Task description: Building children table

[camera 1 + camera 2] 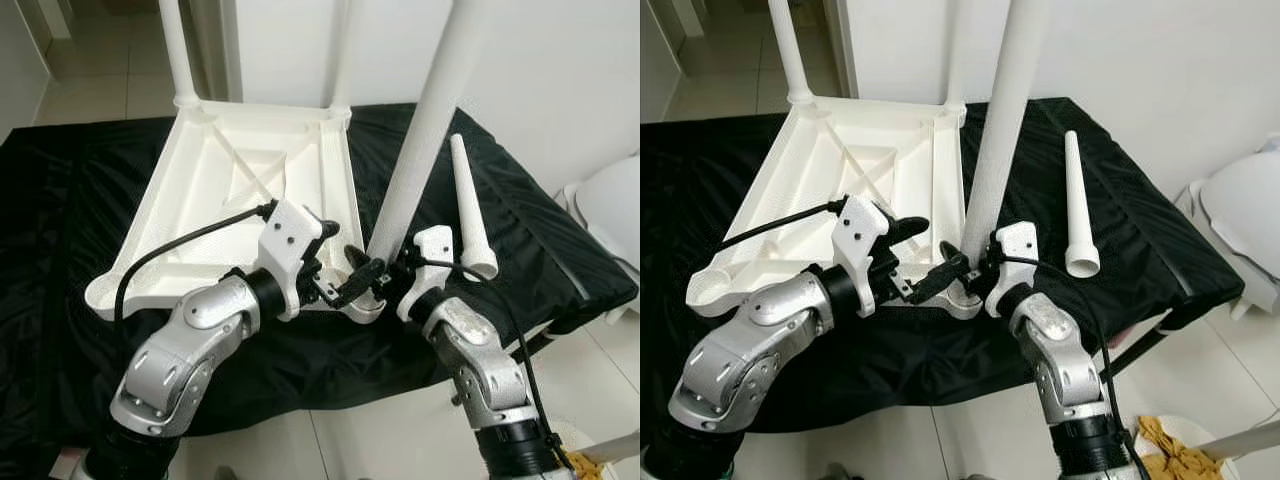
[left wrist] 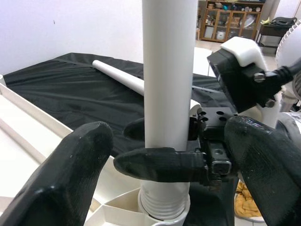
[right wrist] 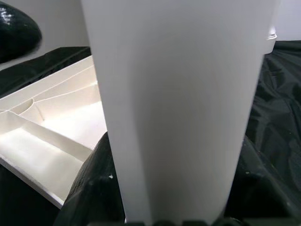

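The white table top (image 1: 200,190) lies upside down on a black cloth (image 1: 60,200), with two legs (image 1: 175,50) standing at its far corners. A third white leg (image 1: 425,120) stands upright at the near right corner socket (image 1: 365,308), its threaded end (image 2: 164,205) resting in the socket. My right gripper (image 1: 387,272) is shut around this leg just above its base. My left gripper (image 1: 345,278) is open beside it, fingers (image 2: 70,179) spread on either side without touching. A fourth leg (image 1: 468,205) lies loose on the cloth to the right.
The cloth-covered surface ends just in front of my arms, with tiled floor (image 1: 380,440) below. A white rounded object (image 1: 615,210) stands at the far right. A yellow rag (image 1: 1170,440) lies on something round and white. A white wall rises behind the table top.
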Tool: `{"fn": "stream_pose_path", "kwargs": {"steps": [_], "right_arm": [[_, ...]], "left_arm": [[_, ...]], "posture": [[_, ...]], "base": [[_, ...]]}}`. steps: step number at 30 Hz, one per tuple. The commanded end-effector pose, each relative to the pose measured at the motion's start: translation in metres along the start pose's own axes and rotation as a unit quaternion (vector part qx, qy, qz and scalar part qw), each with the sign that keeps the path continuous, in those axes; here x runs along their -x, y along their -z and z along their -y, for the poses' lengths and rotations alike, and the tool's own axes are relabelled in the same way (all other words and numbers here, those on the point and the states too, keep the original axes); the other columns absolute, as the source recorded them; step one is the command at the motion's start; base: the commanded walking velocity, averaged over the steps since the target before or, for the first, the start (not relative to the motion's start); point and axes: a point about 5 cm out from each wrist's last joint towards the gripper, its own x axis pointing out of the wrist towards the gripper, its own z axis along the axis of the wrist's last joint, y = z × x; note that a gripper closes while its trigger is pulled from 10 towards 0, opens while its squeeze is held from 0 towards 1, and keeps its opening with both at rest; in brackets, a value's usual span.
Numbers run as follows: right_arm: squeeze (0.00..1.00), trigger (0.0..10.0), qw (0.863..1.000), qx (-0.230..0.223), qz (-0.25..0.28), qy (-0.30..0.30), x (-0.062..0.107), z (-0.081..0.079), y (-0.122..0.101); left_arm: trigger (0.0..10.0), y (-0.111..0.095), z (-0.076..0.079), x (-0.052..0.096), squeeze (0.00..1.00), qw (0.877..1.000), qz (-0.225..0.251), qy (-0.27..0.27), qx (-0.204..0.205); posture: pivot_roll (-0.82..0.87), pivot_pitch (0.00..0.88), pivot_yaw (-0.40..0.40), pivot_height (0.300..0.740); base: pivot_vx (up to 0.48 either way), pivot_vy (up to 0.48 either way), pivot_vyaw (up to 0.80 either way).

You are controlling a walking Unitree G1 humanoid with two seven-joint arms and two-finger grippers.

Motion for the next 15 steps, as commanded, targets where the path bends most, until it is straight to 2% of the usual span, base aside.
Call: {"fn": "stream_pose_path", "kwargs": {"steps": [1,8,12,15], "right_arm": [[0.00,10.0,0.995,-0.024,-0.095,0.013,0.005,0.005,0.035],[0.00,10.0,0.993,-0.025,-0.114,0.023,0.002,0.012,0.038],[0.00,10.0,0.989,-0.074,-0.117,0.054,0.003,0.022,0.039],[0.00,10.0,0.988,-0.087,-0.116,0.060,0.004,0.023,0.039]], "left_arm": [[10.0,-0.003,0.001,-0.001,0.00,1.000,0.002,-0.002,-0.006],[10.0,-0.004,0.000,-0.001,0.00,1.000,0.004,-0.008,-0.005],[10.0,-0.004,0.000,0.000,0.00,1.000,0.004,-0.008,-0.004],[10.0,-0.004,0.000,0.000,0.00,1.000,0.003,-0.008,-0.004]], "posture": [[-0.05,0.064,-0.037,0.740],[-0.05,0.066,-0.039,0.740],[-0.04,0.069,-0.041,0.740],[-0.04,0.069,-0.041,0.740]], "base": [[0.000,0.000,0.00],[0.000,0.000,0.00],[0.000,0.000,0.00],[0.000,0.000,0.00]]}}
